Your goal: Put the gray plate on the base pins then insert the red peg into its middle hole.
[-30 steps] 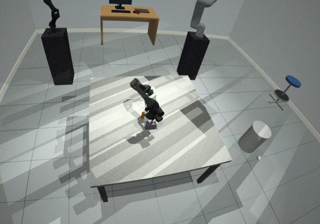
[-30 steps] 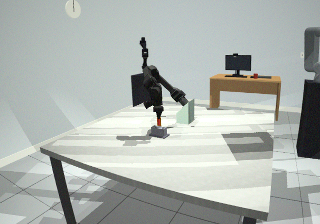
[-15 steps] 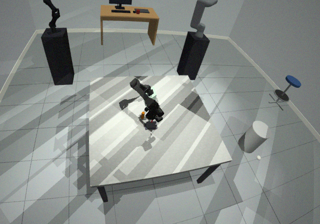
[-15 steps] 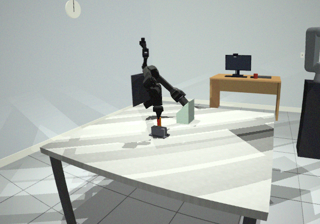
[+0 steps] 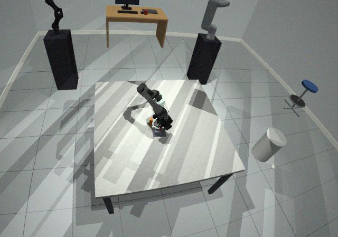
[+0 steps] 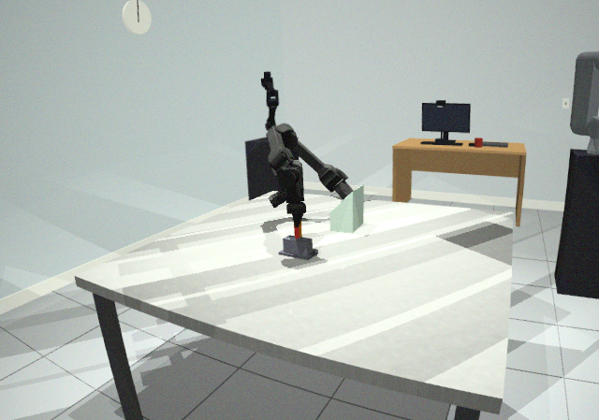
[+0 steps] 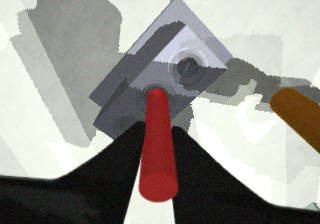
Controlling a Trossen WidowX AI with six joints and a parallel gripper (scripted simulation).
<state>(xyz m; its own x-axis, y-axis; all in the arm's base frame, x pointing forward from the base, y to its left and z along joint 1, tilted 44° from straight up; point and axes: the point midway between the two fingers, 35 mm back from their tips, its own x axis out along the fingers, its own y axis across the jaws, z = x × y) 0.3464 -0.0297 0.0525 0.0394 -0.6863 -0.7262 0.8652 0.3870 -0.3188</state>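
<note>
The fingers are clamped on the red peg [image 7: 158,144], one black finger on each side of its shaft. In the wrist view the peg runs from a rounded near end at 6 o'clock up toward the picture's centre, and its far tip sits at the rim of the gray plate's middle hole [image 7: 156,91]; how deep the tip has gone cannot be told from here.

The gray plate [image 7: 165,76] lies on the base [image 6: 298,247] as a diamond shape in the wrist view, its long axis running from about 7 o'clock to 1 o'clock. A ringed pin hole [image 7: 188,67] shows at roughly 1 o'clock from the peg's tip, lit brightly, while the plate's lower half is in shadow. Whether the plate sits fully flat cannot be judged.

In the exterior view the arm [image 6: 290,164] reaches down over the base, with the peg upright between gripper and block, near the middle of the tabletop [image 6: 387,284].

An orange cylinder [image 5: 150,121] stands on the tabletop just beside the base, at about 10 o'clock from it in the top view; in the wrist view it enters from the right edge at 3 o'clock. A pale green wedge [image 6: 348,210] stands apart from the base near the arm's mount.
</note>
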